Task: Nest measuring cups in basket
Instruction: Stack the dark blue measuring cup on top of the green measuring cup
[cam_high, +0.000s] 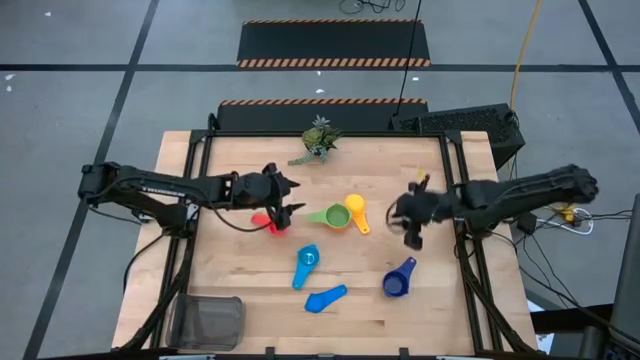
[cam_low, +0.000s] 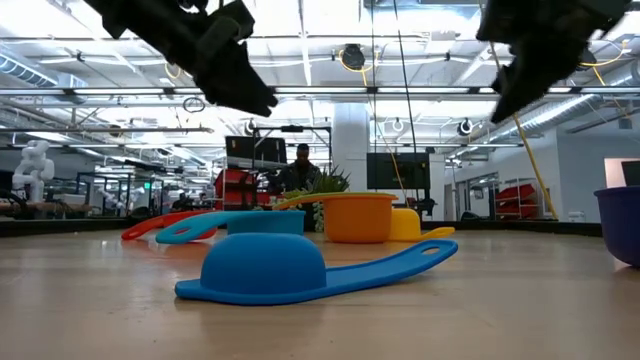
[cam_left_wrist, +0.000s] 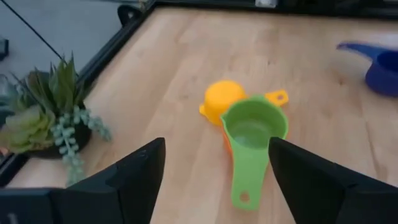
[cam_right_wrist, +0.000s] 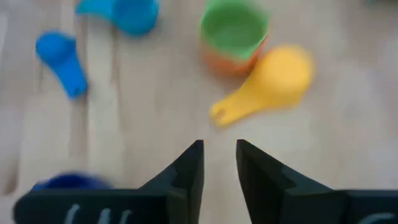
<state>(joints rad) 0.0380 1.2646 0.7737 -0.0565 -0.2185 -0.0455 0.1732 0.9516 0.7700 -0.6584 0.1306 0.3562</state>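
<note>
The basket stands at the near left corner of the table, well apart from the left gripper, and I see no cup inside it, so I judge that the nesting in the basket is not yet begun.

The left gripper hangs over the middle left of the table with its fingers spread wide and holding nothing. The red cup lies just beside it, partly under it. In front of it, toward the table's centre, the green cup sits inside the orange cup, so one pair is already nested on the table. The yellow cup lies upside down, touching this pair.

Nearer to the front edge lie the light blue cup and the blue cup, both apart from either gripper.

The right gripper hovers over the middle right, its fingers a little apart and empty. The dark blue cup lies near it, toward the front edge.

All seven cups remain outside the basket.
</note>
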